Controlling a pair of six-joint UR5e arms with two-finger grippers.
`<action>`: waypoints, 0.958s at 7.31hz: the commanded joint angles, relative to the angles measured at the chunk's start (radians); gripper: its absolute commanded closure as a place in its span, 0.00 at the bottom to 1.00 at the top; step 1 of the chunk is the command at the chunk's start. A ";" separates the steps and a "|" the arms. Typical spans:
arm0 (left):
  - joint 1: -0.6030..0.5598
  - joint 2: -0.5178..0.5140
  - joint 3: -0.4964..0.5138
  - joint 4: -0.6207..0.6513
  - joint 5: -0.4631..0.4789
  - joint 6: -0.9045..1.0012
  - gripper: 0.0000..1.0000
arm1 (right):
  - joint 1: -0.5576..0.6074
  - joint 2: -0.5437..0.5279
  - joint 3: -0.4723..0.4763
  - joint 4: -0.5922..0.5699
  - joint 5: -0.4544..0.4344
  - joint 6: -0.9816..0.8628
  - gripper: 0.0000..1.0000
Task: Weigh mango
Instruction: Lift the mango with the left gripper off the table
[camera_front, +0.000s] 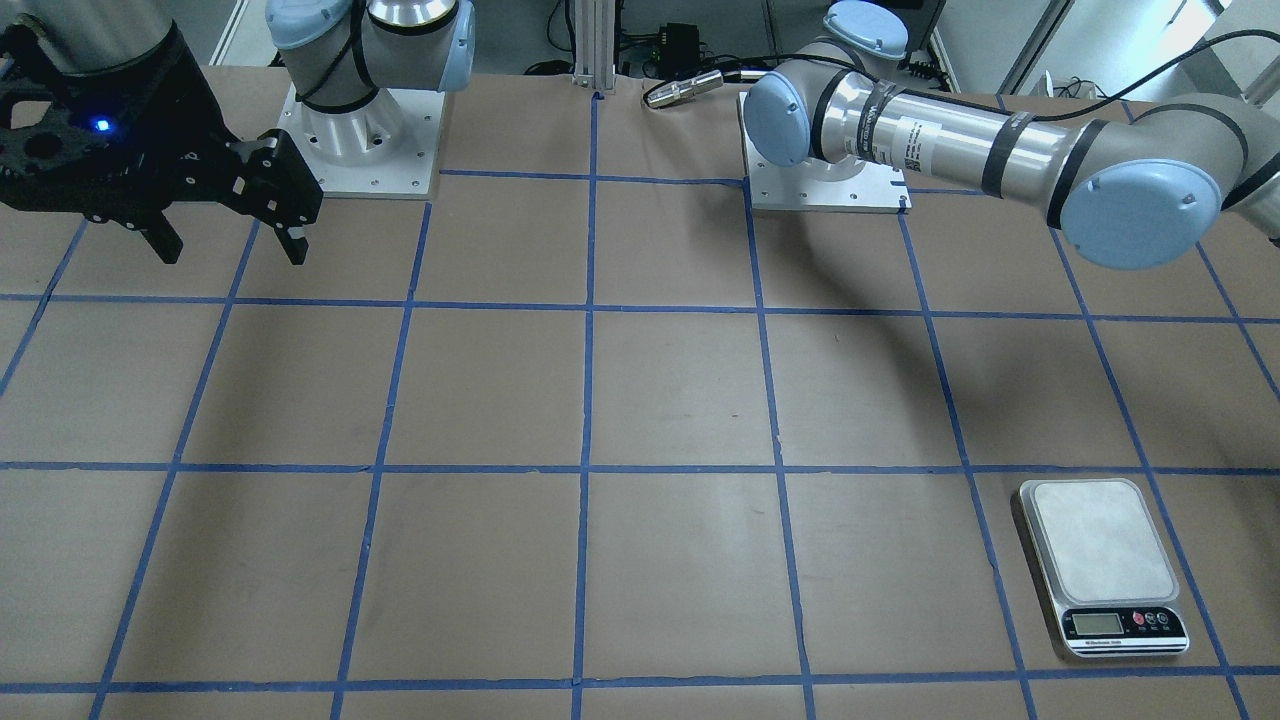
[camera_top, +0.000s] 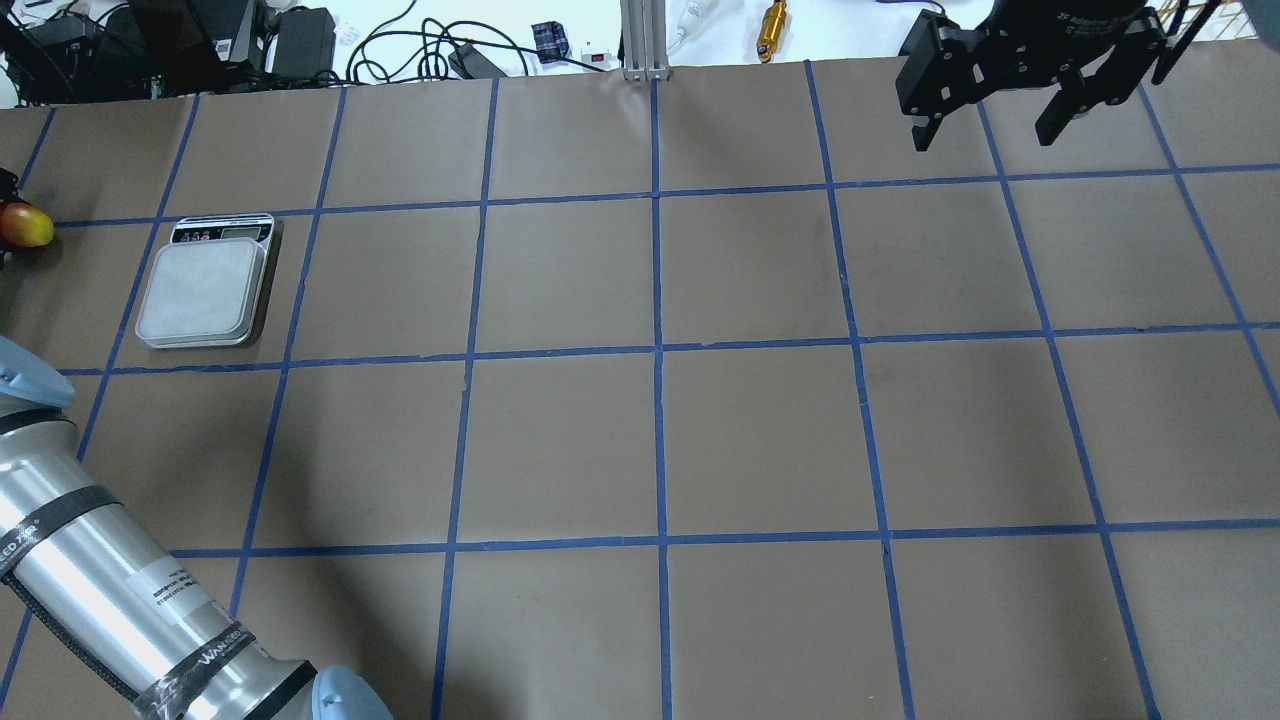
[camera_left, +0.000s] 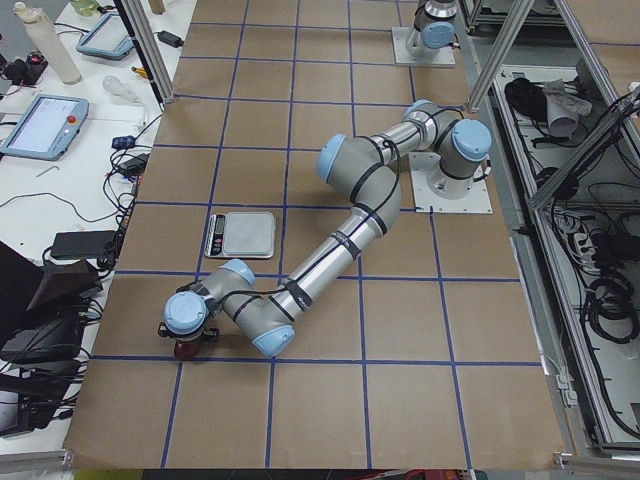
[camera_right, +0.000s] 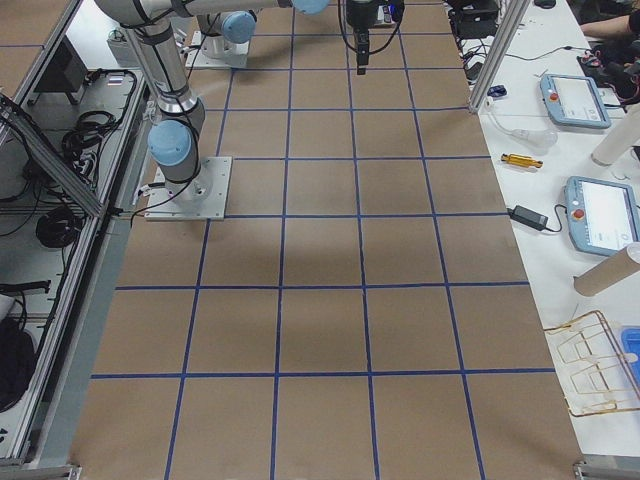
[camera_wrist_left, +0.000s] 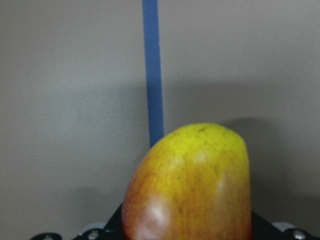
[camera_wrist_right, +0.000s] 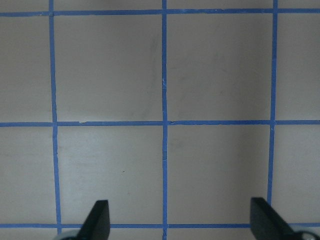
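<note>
Two arms are showing over the taped table (camera_top: 660, 440), with the left arm (camera_left: 340, 240) stretching to the table's left end. Right gripper (camera_top: 985, 138) is hanging idle with its fingers spread and empty. Scale (camera_top: 200, 295) is sitting bare. Left gripper (camera_left: 186, 338) is sitting over the mango (camera_wrist_left: 190, 185), near the scale but apart from it. Fingers are closed on the mango. I'd be carrying low and setting the fruit flat at platform centre, so it isn't rolling.

My left arm (camera_left: 330, 262) stretches far out and low, elbow folded, with my left gripper (camera_left: 186, 344) pointing down and clasped about the mango (camera_wrist_left: 190, 185); my right gripper (camera_front: 235, 256) hangs high, pointing down, fingers spread wide.
</note>
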 joint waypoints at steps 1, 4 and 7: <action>-0.016 0.083 -0.087 -0.024 0.019 -0.013 0.91 | 0.000 0.001 0.000 0.000 0.000 0.000 0.00; -0.073 0.321 -0.395 -0.012 0.098 -0.093 0.90 | 0.000 -0.001 0.000 0.000 0.001 0.000 0.00; -0.137 0.516 -0.695 0.009 0.105 -0.248 0.89 | 0.000 0.001 0.000 0.000 0.001 0.000 0.00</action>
